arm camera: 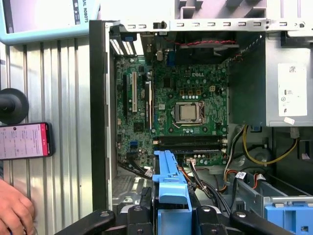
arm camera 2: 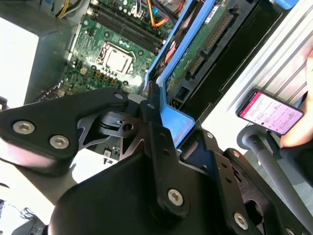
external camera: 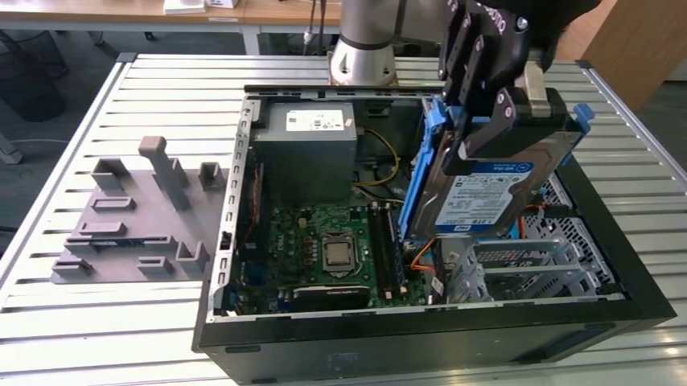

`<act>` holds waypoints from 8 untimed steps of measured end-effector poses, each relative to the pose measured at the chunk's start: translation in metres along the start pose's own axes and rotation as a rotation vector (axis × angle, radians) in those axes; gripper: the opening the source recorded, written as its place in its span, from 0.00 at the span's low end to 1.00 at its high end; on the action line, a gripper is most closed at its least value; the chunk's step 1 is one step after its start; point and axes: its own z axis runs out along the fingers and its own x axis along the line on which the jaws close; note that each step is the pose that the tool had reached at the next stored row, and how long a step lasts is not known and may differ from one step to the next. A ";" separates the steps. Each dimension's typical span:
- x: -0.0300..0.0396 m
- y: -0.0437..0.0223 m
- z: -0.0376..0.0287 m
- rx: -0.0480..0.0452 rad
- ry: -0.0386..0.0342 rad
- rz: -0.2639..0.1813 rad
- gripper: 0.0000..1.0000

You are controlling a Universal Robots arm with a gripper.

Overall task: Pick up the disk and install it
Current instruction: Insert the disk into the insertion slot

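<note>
Jaws clamp the disk (external camera: 488,197) by its upper edge. In the exterior view the gripper (external camera: 504,129) holds it tilted above the open computer case (external camera: 429,338), over the silver cage (external camera: 536,265). Pickup is done; the disk is not yet seated.

In the second wrist view its blue carrier (arm camera 2: 176,122) hangs above the motherboard (arm camera 2: 112,54), with orange cables (arm camera 2: 156,17) close by.

In the first wrist view a hand (arm camera: 14,210) and a phone (arm camera: 24,140) lie just outside the case.

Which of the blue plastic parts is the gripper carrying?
The blue carrier bracket around the disk, held by the gripper; the blue latch sits on the silver cage.
</note>
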 end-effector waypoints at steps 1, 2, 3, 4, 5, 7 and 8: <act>-0.0001 -0.0030 0.0000 -0.0026 0.0001 0.000 0.36; -0.0002 -0.0060 0.0002 -0.0050 0.0000 0.000 0.36; 0.0000 -0.0078 0.0004 -0.0066 -0.0001 0.000 0.36; 0.0005 -0.0086 0.0008 -0.0067 -0.0004 0.000 0.36; 0.0013 -0.0089 0.0013 -0.0068 -0.0008 0.000 0.36; 0.0035 -0.0090 0.0023 -0.0067 -0.0009 0.000 0.36; 0.0041 -0.0090 0.0026 -0.0065 -0.0009 0.000 0.36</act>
